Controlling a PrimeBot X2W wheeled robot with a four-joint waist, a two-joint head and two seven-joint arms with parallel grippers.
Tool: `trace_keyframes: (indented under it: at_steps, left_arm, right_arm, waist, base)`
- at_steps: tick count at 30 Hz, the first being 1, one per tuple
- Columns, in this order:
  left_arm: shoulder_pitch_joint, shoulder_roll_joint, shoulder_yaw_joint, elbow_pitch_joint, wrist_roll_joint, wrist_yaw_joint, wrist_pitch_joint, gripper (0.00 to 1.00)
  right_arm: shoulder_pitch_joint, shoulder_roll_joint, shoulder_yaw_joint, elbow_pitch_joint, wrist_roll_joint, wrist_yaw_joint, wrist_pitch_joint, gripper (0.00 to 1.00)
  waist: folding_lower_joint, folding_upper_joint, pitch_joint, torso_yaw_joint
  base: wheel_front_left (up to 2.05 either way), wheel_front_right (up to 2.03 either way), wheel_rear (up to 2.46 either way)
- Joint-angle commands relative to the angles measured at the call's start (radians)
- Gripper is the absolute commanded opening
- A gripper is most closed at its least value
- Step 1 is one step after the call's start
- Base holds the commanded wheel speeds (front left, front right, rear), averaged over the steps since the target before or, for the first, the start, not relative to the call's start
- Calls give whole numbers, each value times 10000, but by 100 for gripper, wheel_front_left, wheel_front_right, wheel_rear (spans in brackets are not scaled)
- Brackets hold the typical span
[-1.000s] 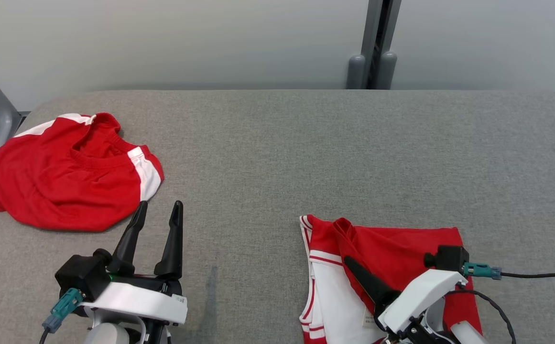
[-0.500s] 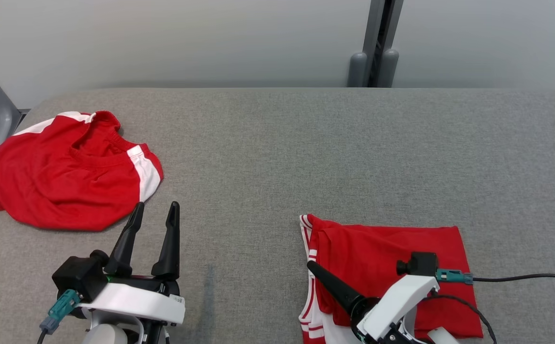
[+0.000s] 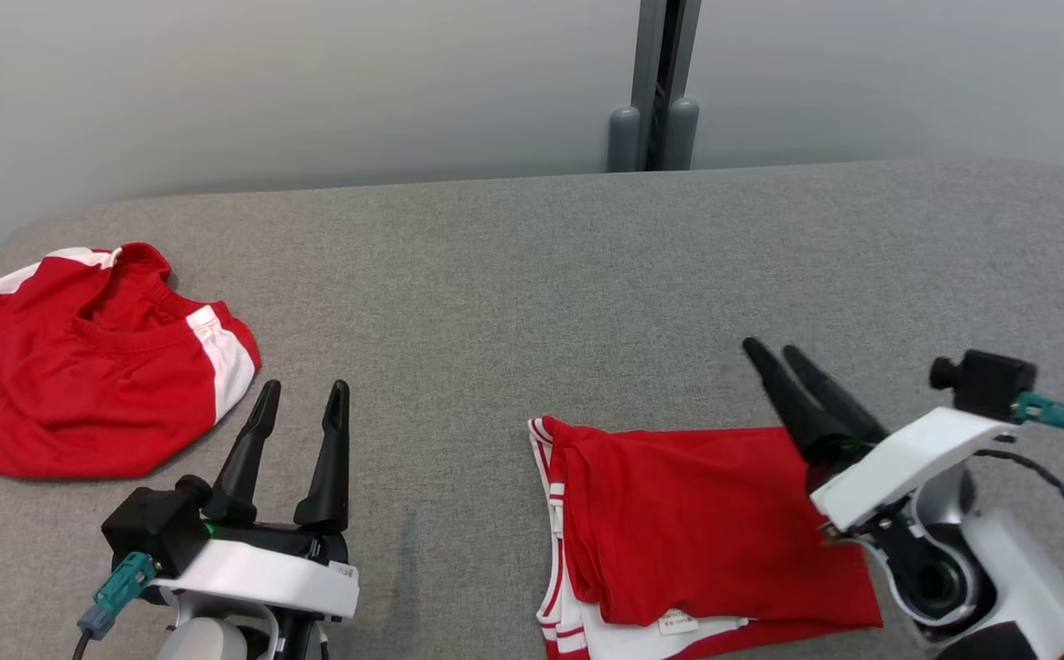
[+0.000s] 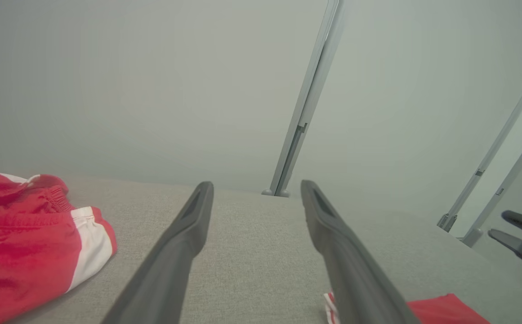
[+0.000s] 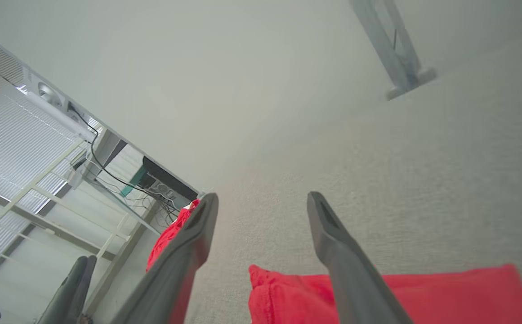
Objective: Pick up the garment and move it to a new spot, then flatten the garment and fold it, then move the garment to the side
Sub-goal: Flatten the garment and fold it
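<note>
Cloth lies in two places on the grey counter (image 3: 513,275). The folded garment (image 3: 696,522), red with white striped trim along its left edge and a small label at its near edge, rests flat at the near right of the counter in a rough rectangle. The right hand (image 3: 770,348) hangs over the garment's far right corner, its two dark fingers spread apart with nothing between them, tips pointing out over bare counter. The left hand (image 3: 305,390) sits at the near left, fingers likewise spread and empty, well apart from the folded garment. Near its fingertips, toward the counter's left edge, lies a pair of red shorts (image 3: 64,367) with white panels, crumpled. A grey post (image 3: 655,82) stands against the wall behind the counter.
</note>
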State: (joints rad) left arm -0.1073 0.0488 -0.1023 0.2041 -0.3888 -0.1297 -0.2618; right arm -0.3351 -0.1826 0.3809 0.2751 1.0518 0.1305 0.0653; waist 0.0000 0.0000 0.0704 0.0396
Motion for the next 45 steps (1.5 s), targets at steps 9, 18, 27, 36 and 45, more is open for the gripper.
trace_keyframes:
  at_steps: [9,18,27,36,45]
  left_arm:
    - [17,35,66,-211,-171,-12,-30,100]
    - [150,39,109,-448,-169,72,-30,100]
    - [590,34,40,-885,131,174,-30,100]
    - [622,33,20,-1005,316,322,-30,100]
    - [690,36,-52,-1024,294,417,-30,100]
  right_arm:
    - [260,-1449,-1574,-772,-3081,4,-1150,100]
    - [1334,-1462,-2908,-518,-6761,2,-3081,100]
    - [2173,-254,-4033,-889,-8499,1,-3318,100]
    - [2371,71,-4278,-1104,-8571,1,-3322,100]
    - [2394,125,-4246,-1081,-8535,1,-3324,100]
  waist:
    - [0,0,54,-221]
    - [0,0,164,-258]
    - [0,0,276,-228]
    - [0,0,304,-78]
    - [0,0,261,-39]
  base:
    - [0,0,0]
    - [0,0,0]
    - [0,0,0]
    - [0,0,0]
    - [0,0,0]
